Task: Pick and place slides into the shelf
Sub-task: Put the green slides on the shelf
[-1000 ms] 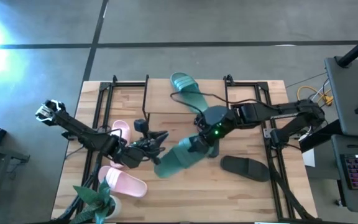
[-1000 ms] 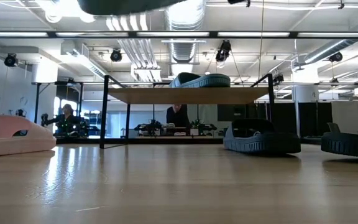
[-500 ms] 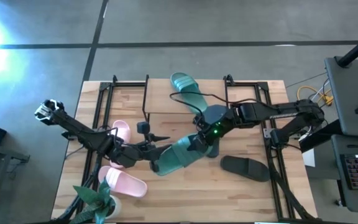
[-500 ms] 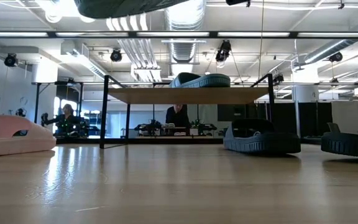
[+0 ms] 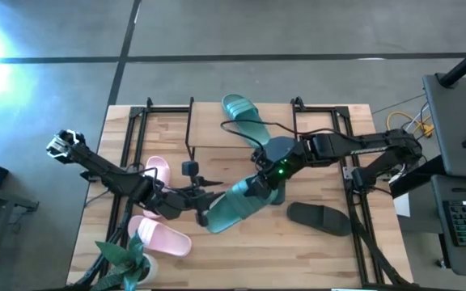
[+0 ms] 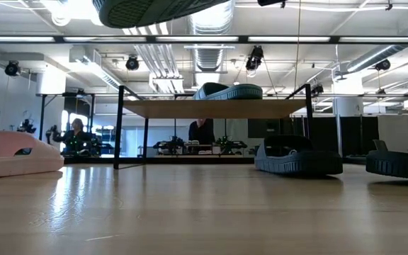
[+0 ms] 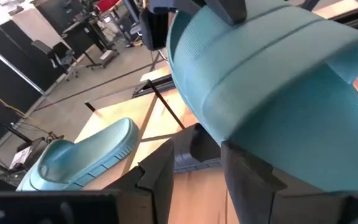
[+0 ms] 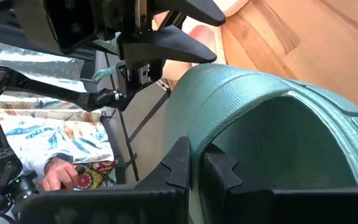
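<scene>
The right end effector [image 5: 259, 187] is clamped on a teal slide [image 5: 235, 206], gripping its strap and holding it in the air above the middle of the bench [image 5: 330, 242]. The left end effector [image 5: 203, 194] stands at the slide's other end with its fingers [image 7: 247, 177] apart beside the edge, not gripping.

Judgement: the step in hand is handing this slide over to the left arm. To do it well, the left arm should grip the slide's free end first, then the right should let go and the left hold the sole level and set it beside the second teal slide [image 5: 246, 120], which already lies on the shelf top.

Surroundings: two pink slides [image 5: 162, 237] lie at the left of the bench, near a plant [image 5: 128, 259]. One black slide [image 5: 318, 216] lies to the right, and another [image 6: 297, 160] sits by the shelf legs. The left arm is coming to take the slide.
</scene>
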You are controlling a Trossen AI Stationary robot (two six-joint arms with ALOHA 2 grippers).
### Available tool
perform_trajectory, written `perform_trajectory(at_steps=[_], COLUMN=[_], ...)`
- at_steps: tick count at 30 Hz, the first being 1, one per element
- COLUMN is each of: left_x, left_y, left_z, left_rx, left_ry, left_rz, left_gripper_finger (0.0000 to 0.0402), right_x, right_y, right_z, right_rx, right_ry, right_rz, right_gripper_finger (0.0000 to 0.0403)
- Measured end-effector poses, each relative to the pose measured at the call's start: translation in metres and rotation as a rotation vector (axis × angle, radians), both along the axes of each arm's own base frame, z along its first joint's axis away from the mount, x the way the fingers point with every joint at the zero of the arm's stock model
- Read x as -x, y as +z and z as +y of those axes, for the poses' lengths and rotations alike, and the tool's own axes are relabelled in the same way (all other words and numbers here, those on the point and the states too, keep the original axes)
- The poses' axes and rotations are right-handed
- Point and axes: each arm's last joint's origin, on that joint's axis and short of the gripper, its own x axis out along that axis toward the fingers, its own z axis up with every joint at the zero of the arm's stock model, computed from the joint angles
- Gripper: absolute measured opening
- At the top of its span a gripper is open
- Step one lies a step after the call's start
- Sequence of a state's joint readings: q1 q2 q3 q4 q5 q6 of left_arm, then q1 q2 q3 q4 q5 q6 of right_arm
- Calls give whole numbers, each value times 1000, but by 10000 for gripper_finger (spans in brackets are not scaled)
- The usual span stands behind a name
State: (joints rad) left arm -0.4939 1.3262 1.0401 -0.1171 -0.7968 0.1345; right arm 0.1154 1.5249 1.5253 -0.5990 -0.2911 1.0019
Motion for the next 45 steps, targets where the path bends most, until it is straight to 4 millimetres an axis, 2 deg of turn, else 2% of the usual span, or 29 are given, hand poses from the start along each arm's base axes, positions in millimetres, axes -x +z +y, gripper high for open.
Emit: perform_trajectory(at_steps=[11,16,30,34,41,45], left_x=[1,-1,-21,-24,-27,-26], left_y=[-3,-3,-12,-8,-7,-9], left_z=[-2,2,-1,1,4,4], left_rx=[27,17,25,44,55,66], left_ry=[-27,30,59,90,104,111], left_rz=[25,2,-37,-92,-112,-105], left_gripper_finger=[121,121,117,90,12,5], right_x=[0,0,0,0,0,2], right_y=[0,0,-1,0,0,-1], right_z=[0,0,0,1,0,-1], right_rx=[12,12,10,7,8,26], right_ry=[-1,1,3,7,1,-22], right_rz=[-8,-7,-3,-7,-5,9], right_gripper_finger=[13,13,13,13,13,13])
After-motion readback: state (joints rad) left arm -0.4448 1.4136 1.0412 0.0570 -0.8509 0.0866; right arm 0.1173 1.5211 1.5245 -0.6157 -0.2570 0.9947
